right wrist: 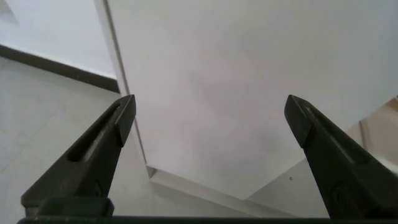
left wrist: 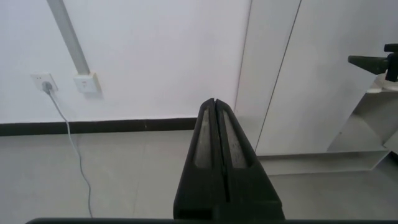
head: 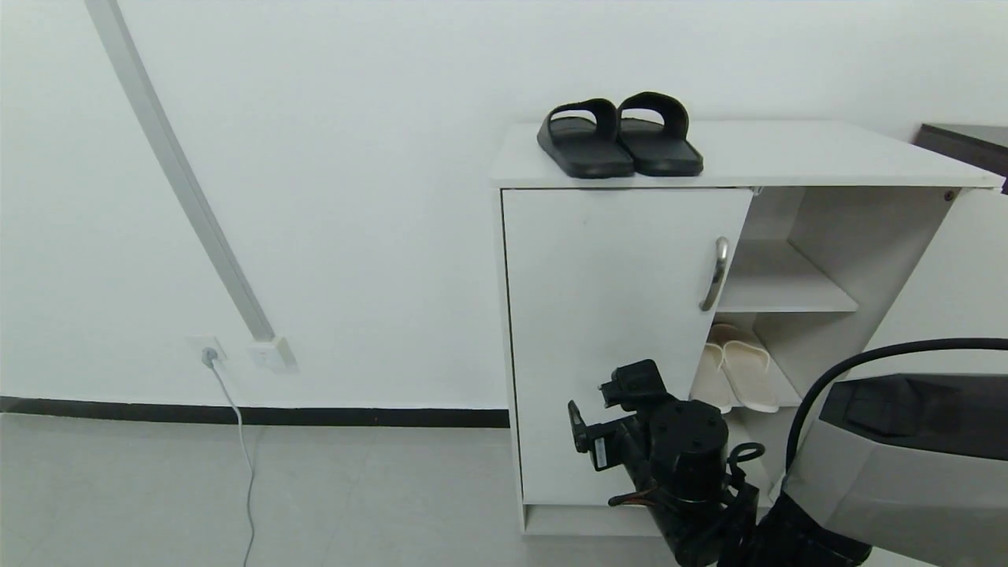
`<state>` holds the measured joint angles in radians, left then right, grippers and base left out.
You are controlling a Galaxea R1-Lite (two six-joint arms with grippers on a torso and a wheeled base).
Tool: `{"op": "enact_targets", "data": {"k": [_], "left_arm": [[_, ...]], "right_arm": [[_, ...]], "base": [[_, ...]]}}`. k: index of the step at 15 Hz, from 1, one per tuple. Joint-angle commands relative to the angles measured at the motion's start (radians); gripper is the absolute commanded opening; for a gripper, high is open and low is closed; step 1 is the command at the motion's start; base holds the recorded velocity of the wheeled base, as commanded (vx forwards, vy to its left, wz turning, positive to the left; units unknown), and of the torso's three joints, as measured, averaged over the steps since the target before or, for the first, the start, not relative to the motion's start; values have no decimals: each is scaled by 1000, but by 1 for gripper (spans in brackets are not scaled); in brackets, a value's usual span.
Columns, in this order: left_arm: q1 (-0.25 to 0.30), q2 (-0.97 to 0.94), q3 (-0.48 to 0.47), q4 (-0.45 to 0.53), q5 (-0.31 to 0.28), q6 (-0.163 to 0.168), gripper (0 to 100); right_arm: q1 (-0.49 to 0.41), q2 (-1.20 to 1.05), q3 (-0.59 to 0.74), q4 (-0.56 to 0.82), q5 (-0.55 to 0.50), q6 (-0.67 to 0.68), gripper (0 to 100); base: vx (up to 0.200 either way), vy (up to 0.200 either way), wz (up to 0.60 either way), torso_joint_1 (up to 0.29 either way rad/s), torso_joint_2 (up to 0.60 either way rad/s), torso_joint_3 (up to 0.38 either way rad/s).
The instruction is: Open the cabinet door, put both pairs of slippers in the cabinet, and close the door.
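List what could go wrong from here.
1. The black slippers sit at the front edge of the cabinet top; a clumsy grab may knock them off.
2. The open right tool hangs low before the closed door; rising, it may snag the handle.
3. The open door, swung out rightward, may get bumped.

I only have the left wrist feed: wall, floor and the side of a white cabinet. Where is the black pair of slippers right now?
Observer: The black slippers sit side by side on top of the cabinet, above its closed left door.
Operator: And the other pair?
Observer: The white slippers lie on the lower shelf inside the cabinet's open right half.
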<state>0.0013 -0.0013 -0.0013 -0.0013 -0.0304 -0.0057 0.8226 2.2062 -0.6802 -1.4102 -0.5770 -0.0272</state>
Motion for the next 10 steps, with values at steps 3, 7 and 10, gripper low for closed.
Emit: {"op": "enact_targets", "data": {"k": [3,7,10], "left_arm": [[0,1,0,0,0,0,0],[0,1,0,0,0,0,0],[0,1,0,0,0,0,0]], "right_arm": [[3,1,1,-1,0,0,100],[4,1,1,-1,0,0,100],[3,1,1,-1,0,0,100]], "base": [[0,0,0,129,-460,-341],[0,0,0,155,-473,-327],[0,0,0,177,-496,-318]]}}
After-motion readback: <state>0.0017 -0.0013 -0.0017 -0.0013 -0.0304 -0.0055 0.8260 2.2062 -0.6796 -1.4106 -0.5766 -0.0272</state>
